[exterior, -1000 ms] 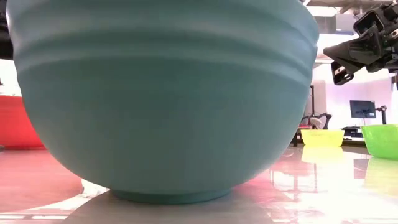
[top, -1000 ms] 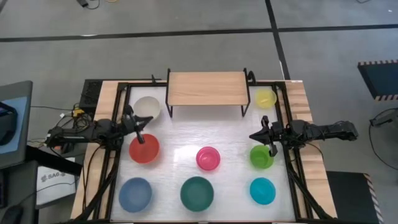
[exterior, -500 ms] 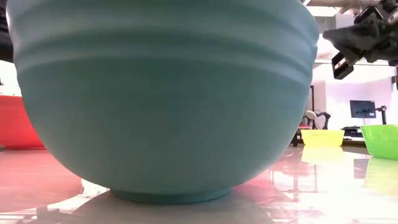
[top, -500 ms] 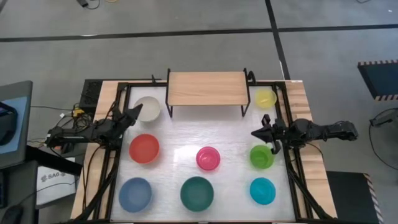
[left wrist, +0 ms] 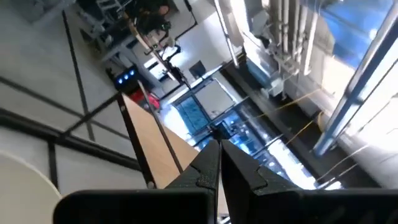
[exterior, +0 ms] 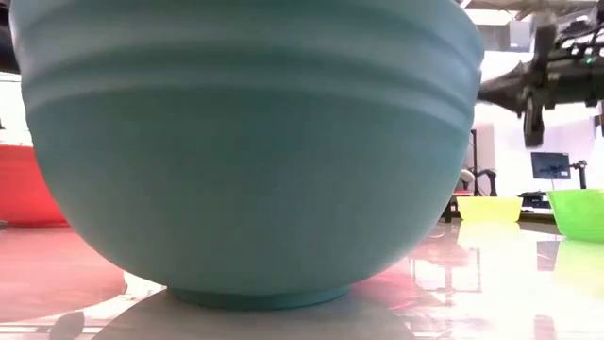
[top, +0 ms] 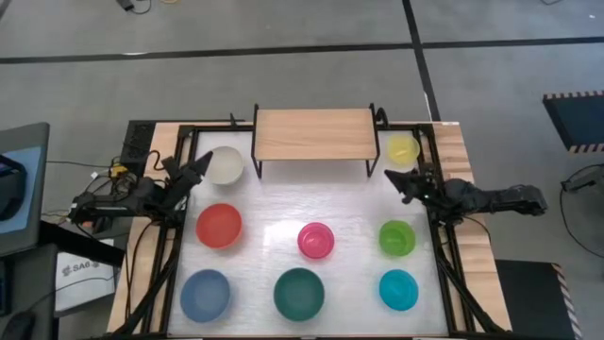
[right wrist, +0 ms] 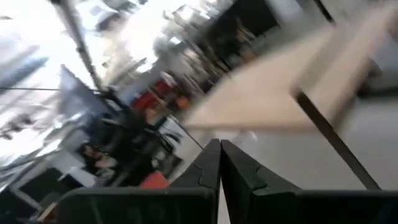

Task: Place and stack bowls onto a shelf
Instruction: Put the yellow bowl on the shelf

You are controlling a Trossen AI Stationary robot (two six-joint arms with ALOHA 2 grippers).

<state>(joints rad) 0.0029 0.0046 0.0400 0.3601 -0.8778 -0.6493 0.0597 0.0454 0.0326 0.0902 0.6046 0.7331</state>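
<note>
All eight bowls rest on their bases on the white tabletop: white (top: 226, 166), red (top: 219, 225), pink (top: 316, 241), lime green (top: 397, 238), light blue (top: 206, 295), dark green (top: 299, 293), cyan (top: 398, 289) and yellow (top: 404, 148). The shelf (top: 313, 133) stands at the far edge with nothing on its board. My left gripper (top: 201, 165) is shut and hovers by the white bowl's left rim. My right gripper (top: 391, 177) is shut and raised between the yellow and lime green bowls. Both wrist views show the fingertips meeting: left (left wrist: 219, 155), right (right wrist: 219, 155).
A black frame (top: 185, 142) runs along the tabletop's left, right and far sides. The dark green bowl (exterior: 255, 142) fills most of the low view, with the red (exterior: 24, 189), yellow (exterior: 488, 209) and lime green (exterior: 578, 212) bowls beside it. Bare tabletop lies below the shelf, around (top: 311, 194).
My left gripper has moved from over the red bowl's far rim toward the far edge, to beside the white bowl. My right gripper has moved from over the lime green bowl toward the far edge, rising and turning. No bowl has moved.
</note>
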